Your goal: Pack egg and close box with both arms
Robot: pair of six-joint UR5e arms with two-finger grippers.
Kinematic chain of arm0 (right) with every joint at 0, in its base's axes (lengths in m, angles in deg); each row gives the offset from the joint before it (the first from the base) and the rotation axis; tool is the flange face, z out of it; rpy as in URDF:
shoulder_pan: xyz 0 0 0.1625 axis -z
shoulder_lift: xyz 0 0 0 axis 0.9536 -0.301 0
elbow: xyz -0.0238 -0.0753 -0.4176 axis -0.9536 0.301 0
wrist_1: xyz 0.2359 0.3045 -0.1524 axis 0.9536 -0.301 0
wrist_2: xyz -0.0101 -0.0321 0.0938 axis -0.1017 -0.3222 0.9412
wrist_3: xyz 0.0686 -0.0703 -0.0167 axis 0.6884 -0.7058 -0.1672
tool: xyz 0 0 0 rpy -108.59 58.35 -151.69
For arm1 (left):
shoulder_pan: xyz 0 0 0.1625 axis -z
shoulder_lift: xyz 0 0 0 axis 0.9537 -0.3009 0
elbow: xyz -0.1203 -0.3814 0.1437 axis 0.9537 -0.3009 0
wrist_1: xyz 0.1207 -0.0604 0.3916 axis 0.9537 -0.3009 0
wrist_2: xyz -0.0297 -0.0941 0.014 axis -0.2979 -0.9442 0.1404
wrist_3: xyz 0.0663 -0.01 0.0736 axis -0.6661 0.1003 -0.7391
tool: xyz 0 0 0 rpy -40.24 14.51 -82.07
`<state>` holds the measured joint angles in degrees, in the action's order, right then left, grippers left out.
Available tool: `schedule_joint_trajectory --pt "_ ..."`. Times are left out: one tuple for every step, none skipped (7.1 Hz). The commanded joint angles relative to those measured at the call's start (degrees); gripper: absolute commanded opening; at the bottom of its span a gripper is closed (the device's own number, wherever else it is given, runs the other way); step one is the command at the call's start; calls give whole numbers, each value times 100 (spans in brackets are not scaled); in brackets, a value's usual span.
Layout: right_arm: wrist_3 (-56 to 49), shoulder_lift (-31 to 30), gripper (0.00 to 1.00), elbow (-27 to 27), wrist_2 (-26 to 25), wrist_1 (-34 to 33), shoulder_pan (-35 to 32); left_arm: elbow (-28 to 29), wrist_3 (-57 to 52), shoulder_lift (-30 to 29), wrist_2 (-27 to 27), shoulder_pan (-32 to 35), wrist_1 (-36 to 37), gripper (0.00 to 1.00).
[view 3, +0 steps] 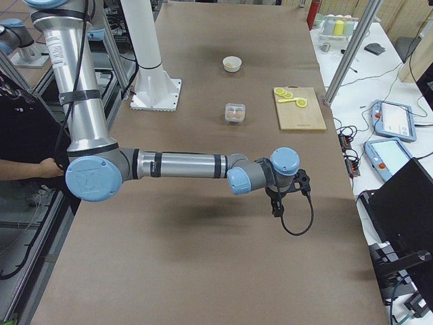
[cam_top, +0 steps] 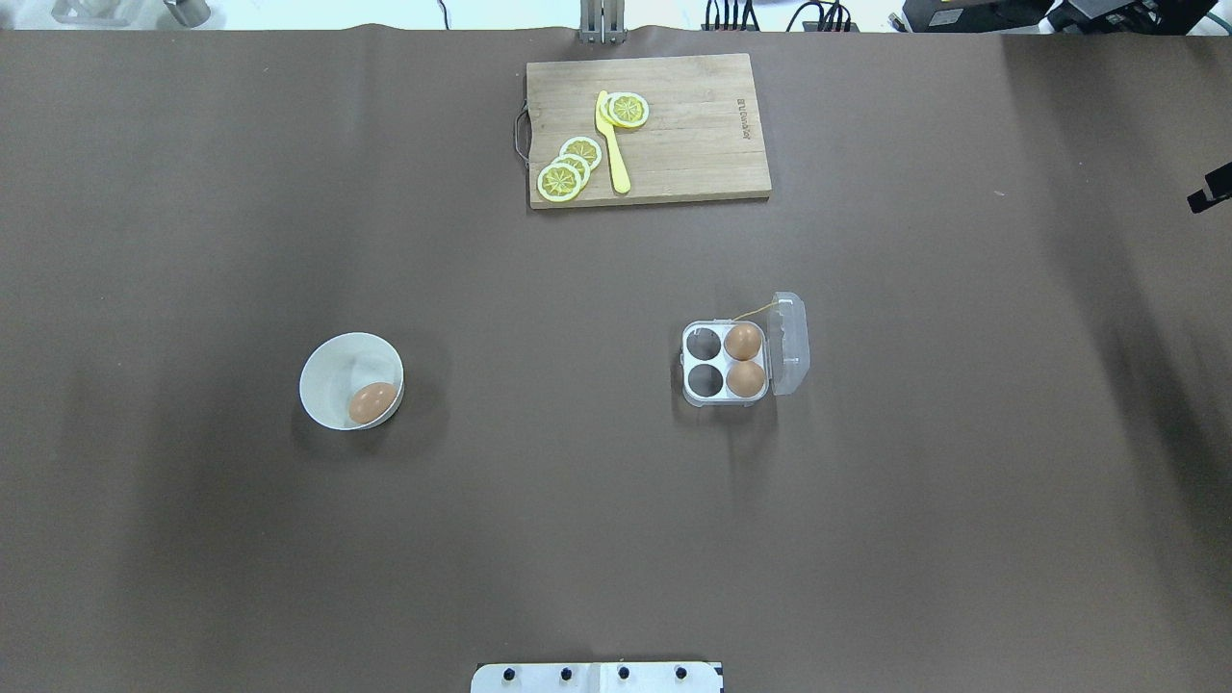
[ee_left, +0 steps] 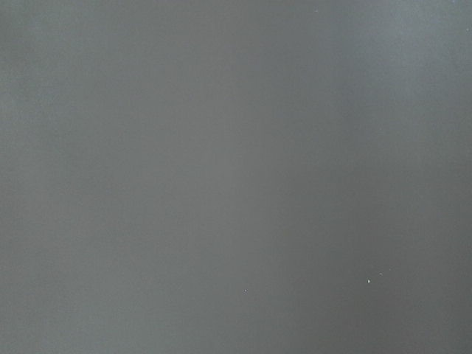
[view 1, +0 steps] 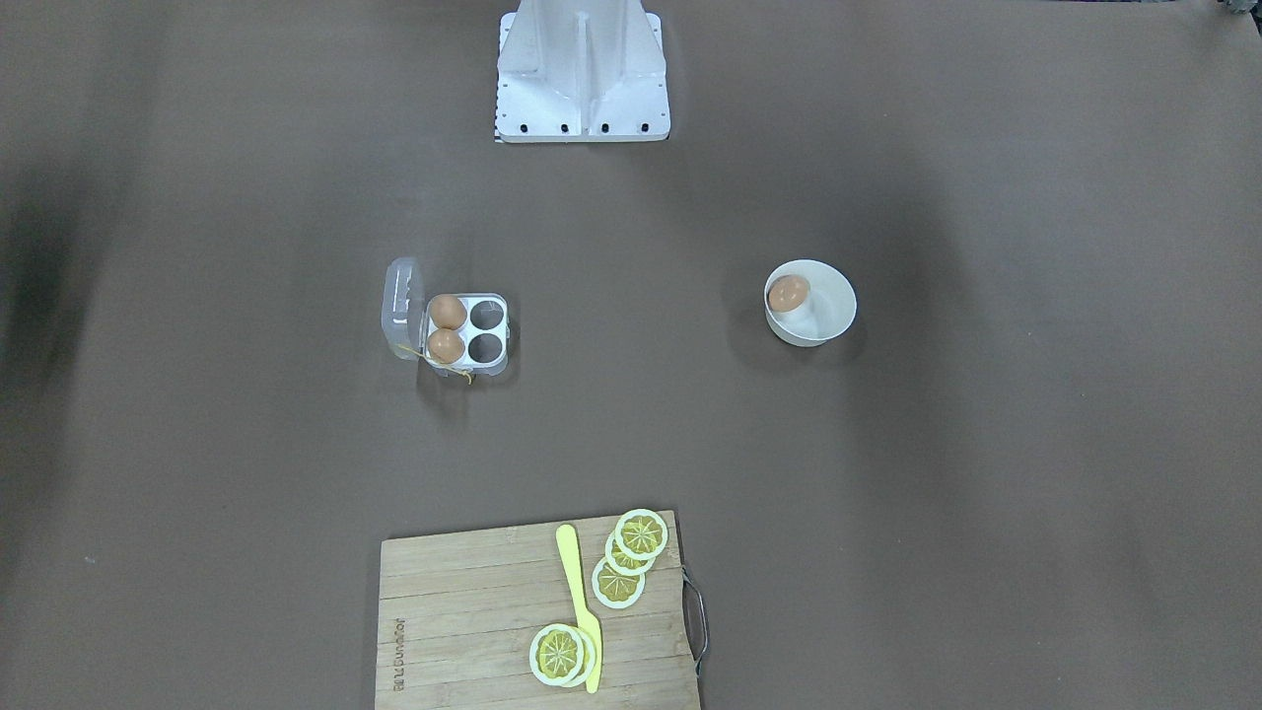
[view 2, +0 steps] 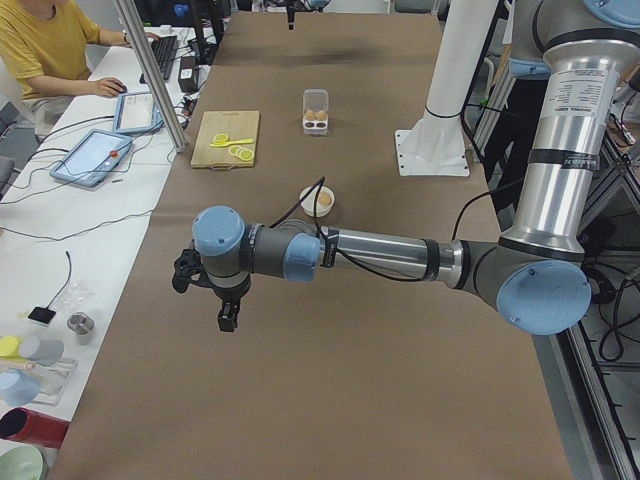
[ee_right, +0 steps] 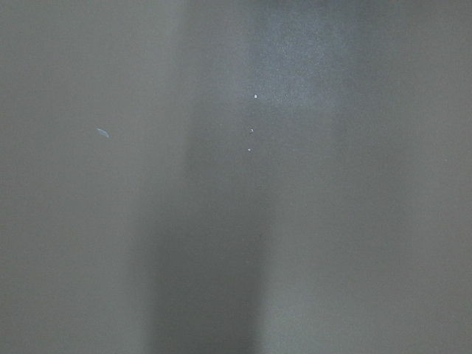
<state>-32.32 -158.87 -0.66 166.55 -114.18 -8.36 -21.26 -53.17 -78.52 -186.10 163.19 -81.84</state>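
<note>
The egg (cam_top: 372,402) lies in a round white bowl (cam_top: 332,371) on the table's left half; it also shows in the front-facing view (view 1: 788,293). The box (cam_top: 702,391) stands open on the right half, its clear lid (cam_top: 789,342) folded outward. Two brown eggs (cam_top: 743,341) fill the cells nearest the lid; the other two cells are empty. My left gripper (view 2: 228,318) hangs over bare table, far from the bowl. My right gripper (view 3: 277,210) hangs over bare table, far from the box. I cannot tell whether either is open or shut. Both wrist views show only tablecloth.
A wooden cutting board (cam_top: 703,144) with lemon slices (cam_top: 568,173) and a yellow knife (cam_top: 614,144) lies at the far edge. The white metal stand (view 1: 582,79) is at the robot's side. A person sits at a side table (view 2: 60,50).
</note>
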Motion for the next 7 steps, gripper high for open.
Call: schedule_joint_trajectory --pt "-12 -14 100 1 5 11 -2 -21 11 -16 0 0 12 98" --pt "-13 -23 100 -8 14 20 -11 -21 11 -59 0 0 12 98" --pt "-13 -32 100 1 31 12 -19 -91 2 -77 0 -8 -6 98" --pt "-13 -49 100 1 57 20 -28 -266 72 -190 0 -78 46 98" --pt "-13 -67 100 -8 66 20 -28 -563 273 -209 26 -427 90 98" --pt "-13 -67 100 -8 58 20 -28 -792 414 -218 53 -813 56 98" --pt "-4 -76 100 -17 66 12 -37 -1247 868 -227 88 -1104 38 98"
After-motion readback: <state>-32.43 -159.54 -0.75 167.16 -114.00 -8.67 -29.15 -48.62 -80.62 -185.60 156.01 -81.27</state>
